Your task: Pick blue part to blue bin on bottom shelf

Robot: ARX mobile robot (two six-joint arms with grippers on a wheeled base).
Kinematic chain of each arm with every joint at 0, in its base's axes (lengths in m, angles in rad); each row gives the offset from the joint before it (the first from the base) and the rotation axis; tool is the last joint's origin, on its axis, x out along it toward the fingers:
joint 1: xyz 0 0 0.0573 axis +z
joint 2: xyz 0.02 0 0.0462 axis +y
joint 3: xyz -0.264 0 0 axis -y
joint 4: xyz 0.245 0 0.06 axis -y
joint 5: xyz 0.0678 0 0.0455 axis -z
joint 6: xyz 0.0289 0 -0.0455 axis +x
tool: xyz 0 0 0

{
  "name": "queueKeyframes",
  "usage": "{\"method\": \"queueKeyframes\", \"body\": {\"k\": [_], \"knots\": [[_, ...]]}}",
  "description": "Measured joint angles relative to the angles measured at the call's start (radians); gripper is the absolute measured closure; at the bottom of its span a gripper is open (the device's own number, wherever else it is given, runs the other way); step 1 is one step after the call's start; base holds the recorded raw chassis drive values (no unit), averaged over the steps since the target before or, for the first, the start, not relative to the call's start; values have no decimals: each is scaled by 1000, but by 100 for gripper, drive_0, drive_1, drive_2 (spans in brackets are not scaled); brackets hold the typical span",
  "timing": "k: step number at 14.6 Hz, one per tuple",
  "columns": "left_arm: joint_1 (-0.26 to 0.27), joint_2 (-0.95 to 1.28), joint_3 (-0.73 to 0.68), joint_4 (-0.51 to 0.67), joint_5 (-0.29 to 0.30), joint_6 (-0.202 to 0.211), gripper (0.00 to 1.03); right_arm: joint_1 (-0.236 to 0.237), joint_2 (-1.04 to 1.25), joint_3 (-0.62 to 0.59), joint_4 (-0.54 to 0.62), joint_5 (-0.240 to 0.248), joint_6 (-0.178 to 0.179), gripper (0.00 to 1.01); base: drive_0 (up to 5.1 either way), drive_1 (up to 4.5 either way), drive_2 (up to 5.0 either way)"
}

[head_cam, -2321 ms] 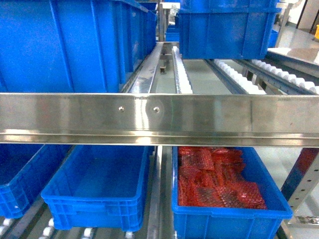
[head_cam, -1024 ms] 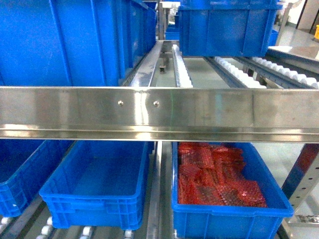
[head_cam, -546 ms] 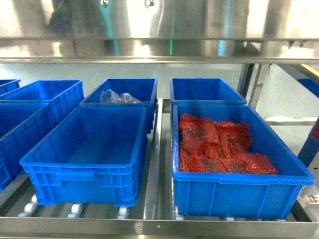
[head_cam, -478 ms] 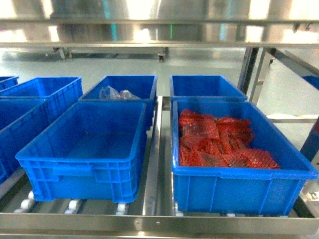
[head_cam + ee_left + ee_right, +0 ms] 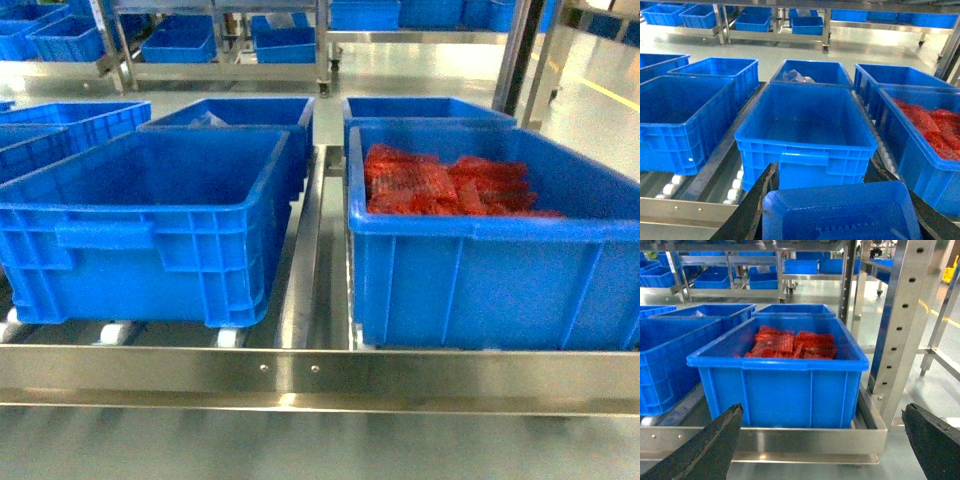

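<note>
In the left wrist view a blue part (image 5: 840,212), a flat rimmed plastic piece, fills the bottom, with my left gripper (image 5: 822,169) shut on it between its black fingers (image 5: 757,202). Just beyond it stands an empty blue bin (image 5: 805,125) on the bottom shelf; the head view shows that bin (image 5: 150,220) at front left, behind the shelf's front rail (image 5: 420,372) with two rivets. My right gripper (image 5: 822,412) is open and holds nothing, in front of the bin of red parts (image 5: 780,377). Neither gripper shows in the head view.
The bin of red mesh parts (image 5: 480,250) sits front right. More blue bins stand behind (image 5: 240,112) and to the left (image 5: 680,117); one holds a clear bag (image 5: 795,76). A perforated steel post (image 5: 900,320) rises at the rack's right end. White rollers (image 5: 735,187) run under the bins.
The head view has dropped from the upper shelf's rail to the bottom shelf. It now looks almost level at the bins from close to the front rail.
</note>
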Motion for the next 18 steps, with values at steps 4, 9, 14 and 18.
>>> {"method": "queueKeyframes", "body": {"k": [4,9,14,18], "knots": [[0,0,-3,-2,0,0,59,0,0,0,-1,1,1,3,0,0,0],[0,0,-3,-1,0,0,59,0,0,0,-2,1,0,3,0,151,-152],[0,-3,-3,0,0,0,59,0,0,0,1,1,0,3,0,384,-384],[0,-2,-3,0,0,0,59,0,0,0,2,1,0,3,-3,388,-394]]}}
